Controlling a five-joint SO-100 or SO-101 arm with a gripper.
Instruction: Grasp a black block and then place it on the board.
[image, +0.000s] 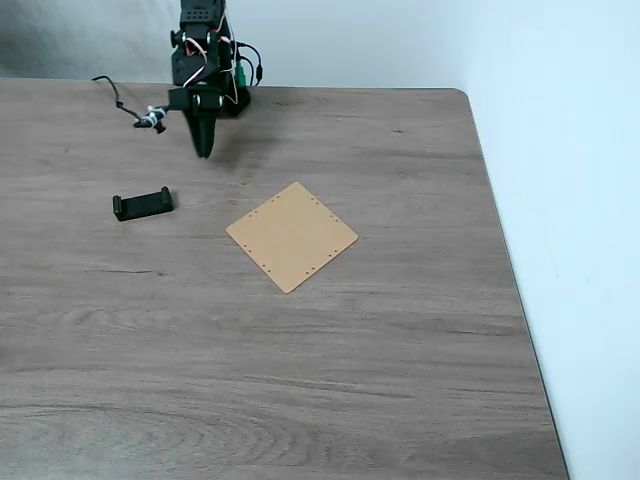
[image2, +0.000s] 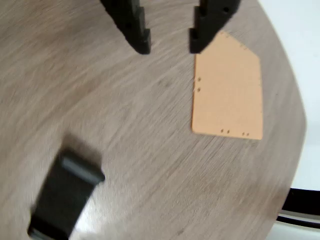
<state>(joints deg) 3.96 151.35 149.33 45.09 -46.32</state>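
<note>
The black block (image: 142, 204) lies flat on the wooden table at the left, and it appears blurred at the lower left of the wrist view (image2: 65, 197). The tan board (image: 291, 236) lies flat near the table's middle, rotated like a diamond; the wrist view shows the board (image2: 230, 92) at the upper right. My gripper (image: 204, 150) hangs from the arm at the table's far edge, well above and behind the block, pointing down. In the wrist view the gripper (image2: 169, 49) is open, its two dark fingers apart with nothing between them.
The arm's base (image: 210, 60) and a loose cable (image: 125, 105) sit at the table's far edge. The table's right edge (image: 505, 260) runs beside a white wall. Bare wood spreads across the near half.
</note>
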